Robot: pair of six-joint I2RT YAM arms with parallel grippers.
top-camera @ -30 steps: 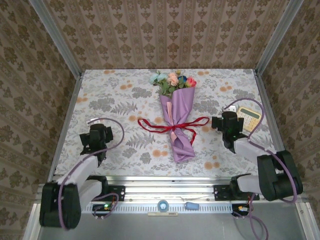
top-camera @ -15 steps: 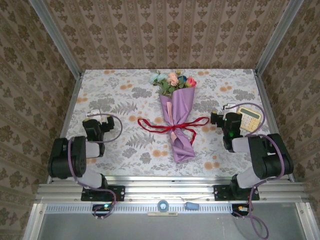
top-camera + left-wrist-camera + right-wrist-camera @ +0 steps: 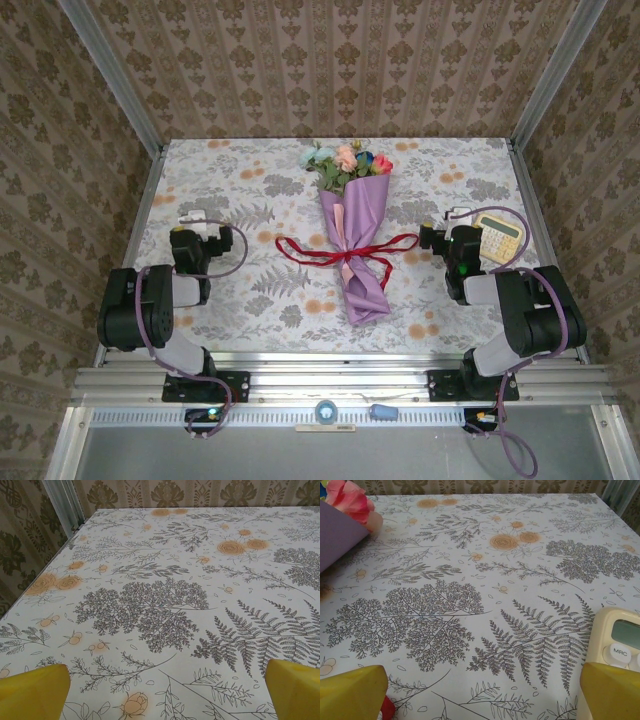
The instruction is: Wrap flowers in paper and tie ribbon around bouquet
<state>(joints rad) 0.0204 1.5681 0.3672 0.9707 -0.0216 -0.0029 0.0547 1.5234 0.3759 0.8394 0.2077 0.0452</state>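
The bouquet lies in the middle of the table, heads toward the far edge. The flowers stick out of the lilac paper cone. The red ribbon is tied round the cone's middle, its ends trailing left and right. My left gripper rests low over the cloth to the bouquet's left, open and empty. My right gripper is to its right, open and empty. In the right wrist view the paper and a pink flower head show at top left.
A cream calculator lies just right of the right gripper, beside its right finger. A bit of red ribbon shows by the left finger. Metal frame posts and patterned walls enclose the table.
Both arms have moved a little forward. The grippers shifted slightly toward the far edge and stayed open. The bouquet has not moved.
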